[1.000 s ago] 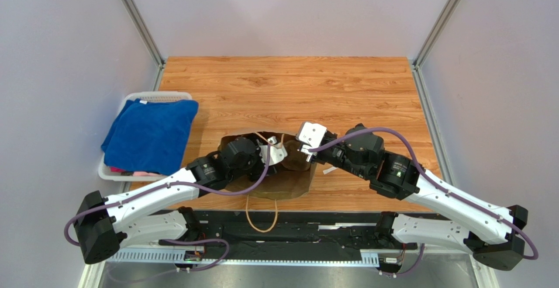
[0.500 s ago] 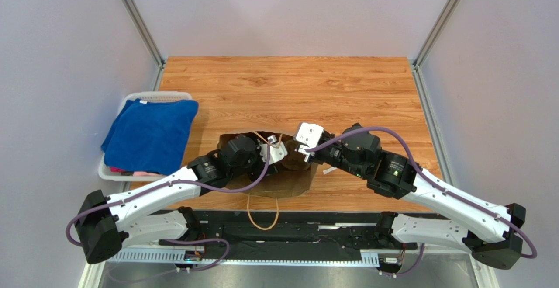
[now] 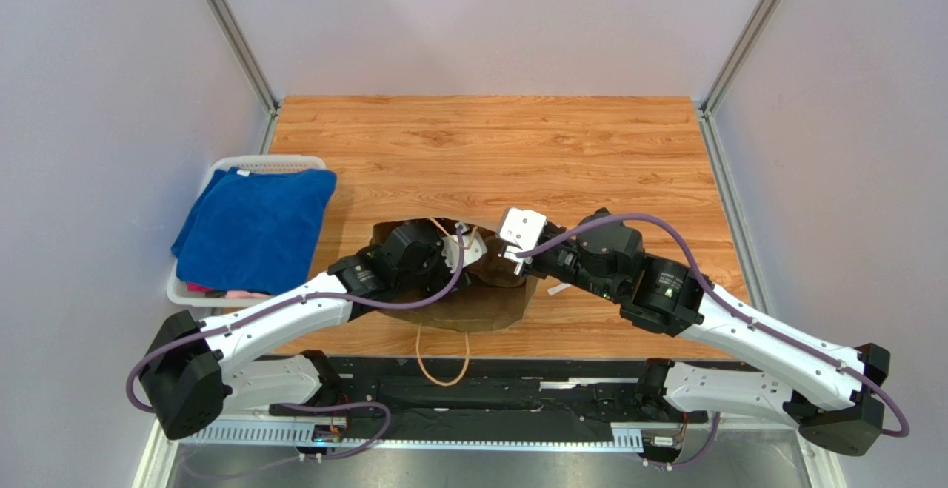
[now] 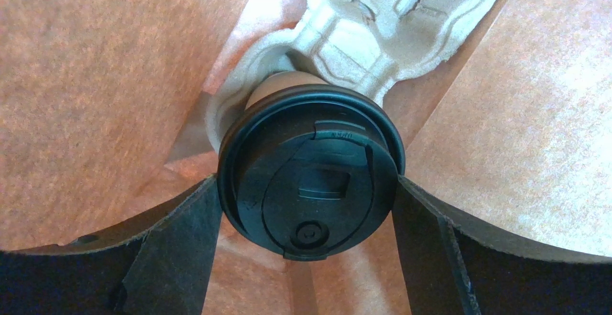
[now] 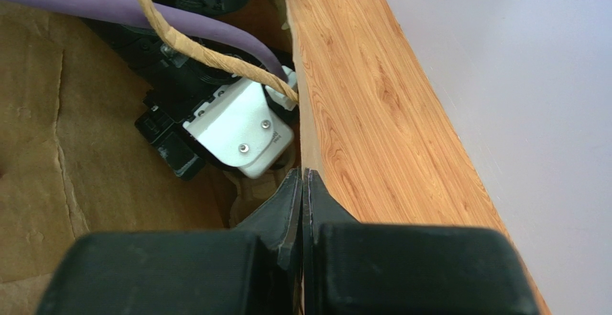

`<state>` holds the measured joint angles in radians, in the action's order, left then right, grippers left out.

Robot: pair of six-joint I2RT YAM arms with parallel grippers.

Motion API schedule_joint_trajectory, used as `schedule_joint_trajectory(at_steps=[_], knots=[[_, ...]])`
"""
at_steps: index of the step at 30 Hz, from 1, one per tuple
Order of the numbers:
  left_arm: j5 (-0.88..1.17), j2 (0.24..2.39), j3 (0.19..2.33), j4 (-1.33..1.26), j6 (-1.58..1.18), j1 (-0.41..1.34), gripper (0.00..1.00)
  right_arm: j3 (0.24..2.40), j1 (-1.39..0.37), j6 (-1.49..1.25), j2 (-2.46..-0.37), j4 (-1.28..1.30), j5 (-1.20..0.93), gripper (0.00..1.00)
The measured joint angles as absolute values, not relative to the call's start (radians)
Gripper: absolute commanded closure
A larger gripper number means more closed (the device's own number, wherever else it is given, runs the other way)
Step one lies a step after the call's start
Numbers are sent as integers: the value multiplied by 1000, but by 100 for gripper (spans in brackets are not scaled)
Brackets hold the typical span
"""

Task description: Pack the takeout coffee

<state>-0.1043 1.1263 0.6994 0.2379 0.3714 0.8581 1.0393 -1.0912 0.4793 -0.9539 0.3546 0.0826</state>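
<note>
In the left wrist view my left gripper (image 4: 307, 187) is inside the brown paper bag (image 4: 108, 78). Its fingers press both sides of the black lid of the takeout coffee (image 4: 310, 179). The kraft cup's lower end sits in a pocket of the grey pulp tray (image 4: 388, 21) deeper in the bag. In the top view the bag (image 3: 479, 308) lies at the table's near middle with the left wrist (image 3: 458, 255) in its mouth; the cup is hidden there. My right gripper (image 5: 302, 179) is shut on the bag's rim and holds it up. It also shows in the top view (image 3: 514, 268).
A white basket (image 3: 267, 161) holding a blue cloth (image 3: 254, 227) stands at the left table edge. One twisted paper bag handle (image 3: 443, 360) hangs over the near table edge; another (image 5: 208, 53) crosses the left arm's purple cable. Bare wooden tabletop (image 3: 501, 144) lies beyond the bag.
My left arm has pushed a little further into the bag and its elbow has swung right. My right gripper has shifted slightly left, still on the rim.
</note>
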Motion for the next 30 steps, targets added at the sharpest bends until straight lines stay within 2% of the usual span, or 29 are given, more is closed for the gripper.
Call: schedule_joint_trajectory(at_steps=[6,13,25,30], knots=[[-72,1179,736,233,363,834,94,1039,-1068,476,-966,353,66,100],[-64,1256,808,264,351,815,94,1085,-951,450,-1027,359,-37,100],[-7,1393,966,373,345,748,95,1330,-709,351,-1246,471,-245,100],[39,1510,1105,463,349,699,94,1395,-656,342,-1315,526,-329,100]])
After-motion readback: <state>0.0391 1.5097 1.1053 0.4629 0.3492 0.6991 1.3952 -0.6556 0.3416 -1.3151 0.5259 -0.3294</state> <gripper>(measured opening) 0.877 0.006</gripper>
